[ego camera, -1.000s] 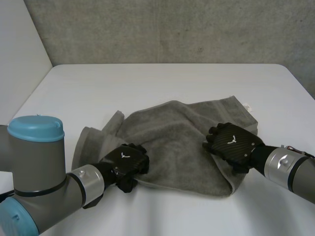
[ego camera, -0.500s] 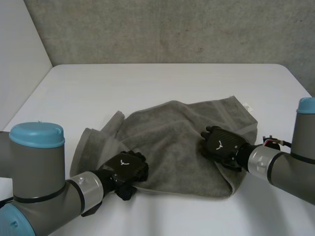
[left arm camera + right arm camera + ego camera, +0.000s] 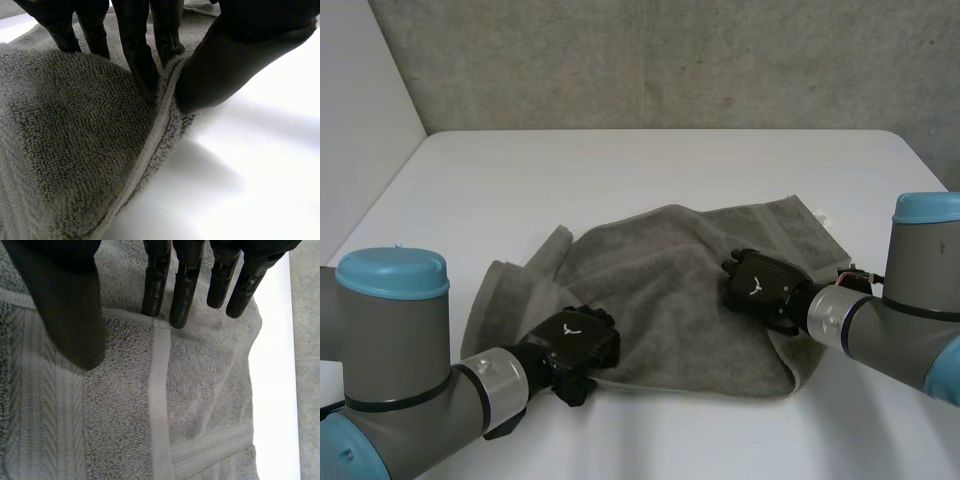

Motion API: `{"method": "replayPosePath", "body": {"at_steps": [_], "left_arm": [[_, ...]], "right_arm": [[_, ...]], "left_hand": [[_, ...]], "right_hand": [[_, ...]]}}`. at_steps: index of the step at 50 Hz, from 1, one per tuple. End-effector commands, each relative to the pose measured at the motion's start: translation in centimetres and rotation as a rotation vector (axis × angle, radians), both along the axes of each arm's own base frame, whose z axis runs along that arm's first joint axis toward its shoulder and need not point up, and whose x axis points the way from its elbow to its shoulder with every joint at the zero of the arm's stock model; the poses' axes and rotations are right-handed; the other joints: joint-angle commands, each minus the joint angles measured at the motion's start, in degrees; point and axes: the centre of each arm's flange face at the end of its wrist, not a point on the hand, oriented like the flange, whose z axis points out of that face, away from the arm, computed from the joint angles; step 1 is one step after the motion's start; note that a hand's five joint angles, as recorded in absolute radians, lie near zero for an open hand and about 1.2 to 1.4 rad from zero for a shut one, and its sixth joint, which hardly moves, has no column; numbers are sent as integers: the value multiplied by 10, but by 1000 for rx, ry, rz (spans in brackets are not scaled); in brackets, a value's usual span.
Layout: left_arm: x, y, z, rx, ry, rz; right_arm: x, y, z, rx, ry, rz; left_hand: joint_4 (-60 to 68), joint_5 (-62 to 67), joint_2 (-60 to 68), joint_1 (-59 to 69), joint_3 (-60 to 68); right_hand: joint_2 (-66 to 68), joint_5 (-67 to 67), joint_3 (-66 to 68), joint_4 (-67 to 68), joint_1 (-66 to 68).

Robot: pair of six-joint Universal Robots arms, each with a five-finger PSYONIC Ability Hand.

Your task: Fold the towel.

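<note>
We record one grey towel (image 3: 670, 285), rumpled on the white table (image 3: 620, 170), its near hem pinched between fingers and thumb of the left hand (image 3: 575, 342), with the right hand (image 3: 760, 285) resting straight-fingered on its right part.

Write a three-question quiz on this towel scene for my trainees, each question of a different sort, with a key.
1. True or false: the left hand pinches an edge of the towel between its fingers and thumb.
2. Choose one. The right hand is: A) lifted clear of the towel; B) resting on top of the towel with straight fingers; C) tucked under the towel.
3. Fill in the blank: the towel lies rumpled on a ____ table.

Key: 1 true; 2 B; 3 white.
</note>
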Motion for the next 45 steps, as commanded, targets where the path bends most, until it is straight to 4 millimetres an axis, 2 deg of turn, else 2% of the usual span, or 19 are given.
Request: {"method": "replayPosePath", "body": {"at_steps": [1, 7, 9, 15, 19, 21, 23, 29, 31, 33, 39, 45], "left_arm": [[0, 0, 0, 1, 1, 0], [0, 1, 0, 2, 1, -3], [0, 1, 0, 2, 1, -3], [0, 0, 1, 1, 2, -1], [0, 0, 1, 1, 2, -1], [1, 2, -1, 6, -1, -1], [1, 2, -1, 7, 0, -2], [1, 1, -1, 6, 1, -2], [1, 1, -1, 6, 1, -2], [1, 1, 0, 4, 1, -2], [1, 2, 1, 0, 3, -4], [1, 1, 1, 0, 4, -2]], "right_arm": [[-4, -1, 1, -27, 35, 7], [-9, -2, 0, -37, 57, 7], [-19, -5, 4, -35, 62, -24], [-30, -2, 13, -12, 68, -52], [-38, 0, 18, 10, 73, -77], [-43, -1, 22, 11, 73, -93], [-51, -2, 31, 10, 65, -117], [-50, 3, 37, 0, 52, -118], [-50, 3, 37, 7, 35, -132], [-49, 1, 38, 12, 16, -148], [-36, 0, 43, 37, -77, -178], [-28, 3, 43, 43, -98, -180]], "left_hand": [[-32, -14, 1, -1, -24], [-32, -14, 1, -1, -24], [-32, -16, -1, -3, -24], [-32, -16, -1, -3, -24], [-32, -17, -3, -4, -24], [-32, -17, -3, -4, -24], [-32, -17, -3, -4, -24], [-32, -17, -3, -4, -24], [-32, -17, -3, -4, -24], [-32, -17, -3, -4, -24], [-32, -17, -3, -4, -24], [-32, -17, -3, -4, -24]], "right_hand": [[23, 27, -29, -44, 25], [40, 44, -29, -44, 42], [52, 55, -29, -44, 54], [54, 57, -29, -44, 55], [168, 171, -29, -44, 169], [175, 178, -29, -44, 176], [118, 121, -29, -44, 120], [7, 10, -29, -44, 8], [-136, -132, -29, -44, -134], [-168, -165, -29, -44, -166], [-177, -173, -29, -44, -175], [-177, -173, -29, -44, -175]]}}
